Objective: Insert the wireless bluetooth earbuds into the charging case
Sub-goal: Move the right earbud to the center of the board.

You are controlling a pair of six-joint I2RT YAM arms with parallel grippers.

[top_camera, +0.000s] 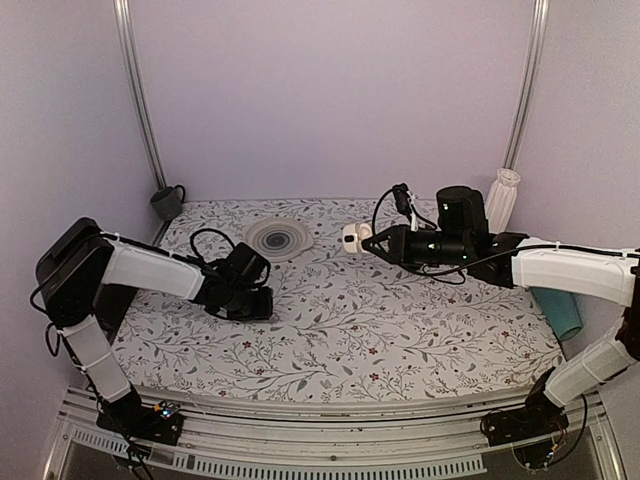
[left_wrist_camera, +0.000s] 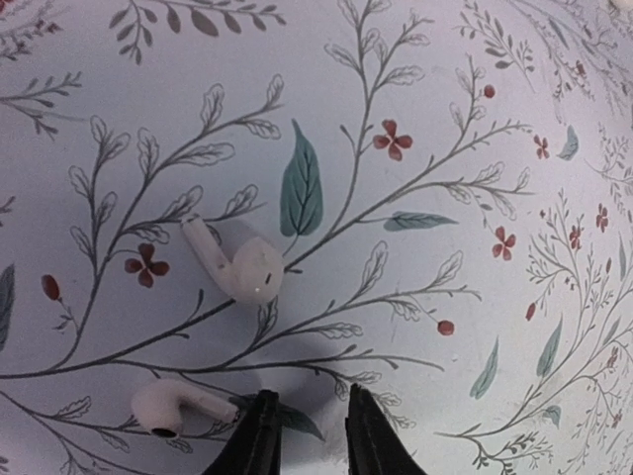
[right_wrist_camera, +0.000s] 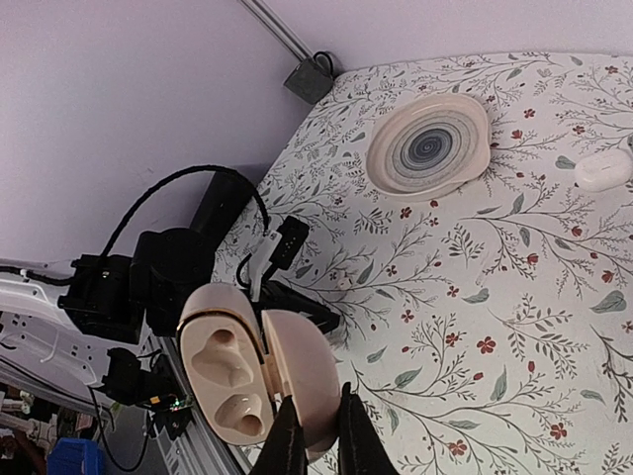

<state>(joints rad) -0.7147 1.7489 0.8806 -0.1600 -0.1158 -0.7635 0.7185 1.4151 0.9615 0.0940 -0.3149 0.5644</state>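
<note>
Here two earbuds [left_wrist_camera: 237, 262] [left_wrist_camera: 173, 406] lie loose, one case [right_wrist_camera: 252, 371] open.

No readable text, brand, number or sign anywhere right now, neither on the open charging case [right_wrist_camera: 259, 371] nor on the two earbuds [left_wrist_camera: 240, 265].

Pinched in the right gripper [right_wrist_camera: 318, 406]: open case [right_wrist_camera: 247, 366], two wells showing. Beyond the case, on the floral surface [right_wrist_camera: 514, 297], a ringed plate [right_wrist_camera: 430, 148]; far right of the case, a small white pod [right_wrist_camera: 601, 168].
</note>
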